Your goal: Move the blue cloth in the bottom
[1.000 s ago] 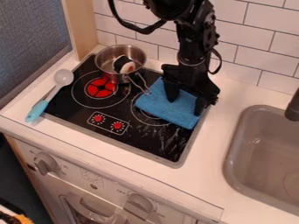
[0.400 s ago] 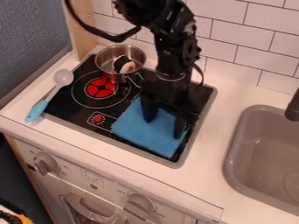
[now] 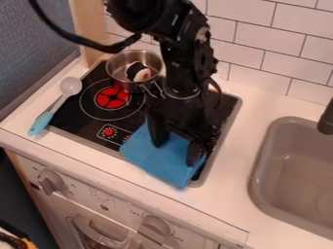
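The blue cloth (image 3: 159, 163) lies spread out, roughly square, over the front corner of the black glass stovetop (image 3: 73, 115) nearest the sink. One of its corners pokes out past the stovetop's metal rim, over the white counter (image 3: 250, 138). The black pincer (image 3: 175, 155) hangs right above it, unclenched, its two fingers well apart and their tips down on the cloth, blue fabric showing between them. The black robot arm (image 3: 185, 63) comes in over the back edge of the counter, in front of the white wall tiles (image 3: 270, 36), with a thick black cable (image 3: 71, 36) looping out to one side.

Near the back edge of the stovetop I can see a small shiny metal pot (image 3: 127, 87), upright, with a wire handle that points toward the arm. Something black and white with a reddish patch (image 3: 138, 72) sits inside it; I can't make out what it is. Just in front of the pot is a round burner with a bright red centre (image 3: 112, 97), and closer to the front edge there's a red stove knob (image 3: 109, 131), just beside the cloth.

At the stovetop's far side from the sink lies a spoon with a pale grey bowl and a light blue handle (image 3: 60, 103), the handle's end reaching onto the counter near its front edge. The grey sink (image 3: 260, 163) is set into the other end of the counter, with a dark faucet (image 3: 325, 121) over it.
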`<state>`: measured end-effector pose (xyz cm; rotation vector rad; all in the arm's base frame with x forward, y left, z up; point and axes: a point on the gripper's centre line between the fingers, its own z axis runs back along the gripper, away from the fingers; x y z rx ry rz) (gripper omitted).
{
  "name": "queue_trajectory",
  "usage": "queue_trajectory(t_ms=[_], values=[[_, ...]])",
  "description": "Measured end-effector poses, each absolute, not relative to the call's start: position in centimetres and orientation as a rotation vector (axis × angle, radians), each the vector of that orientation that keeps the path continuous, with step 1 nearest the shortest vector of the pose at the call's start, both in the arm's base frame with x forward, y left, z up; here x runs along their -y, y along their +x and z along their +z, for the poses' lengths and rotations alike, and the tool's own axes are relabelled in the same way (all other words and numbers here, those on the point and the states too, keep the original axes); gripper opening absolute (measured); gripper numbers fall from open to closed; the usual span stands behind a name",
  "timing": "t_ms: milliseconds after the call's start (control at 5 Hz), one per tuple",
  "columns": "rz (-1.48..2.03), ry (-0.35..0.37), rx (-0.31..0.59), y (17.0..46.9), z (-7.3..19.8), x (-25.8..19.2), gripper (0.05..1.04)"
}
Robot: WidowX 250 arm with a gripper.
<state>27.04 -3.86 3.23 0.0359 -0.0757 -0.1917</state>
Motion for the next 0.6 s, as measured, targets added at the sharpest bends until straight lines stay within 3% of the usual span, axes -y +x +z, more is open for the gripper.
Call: queue_trajectory(t_ms=[600], values=[[-0.216,0.054,0.108,27.68,3.85,3.71,1.000]])
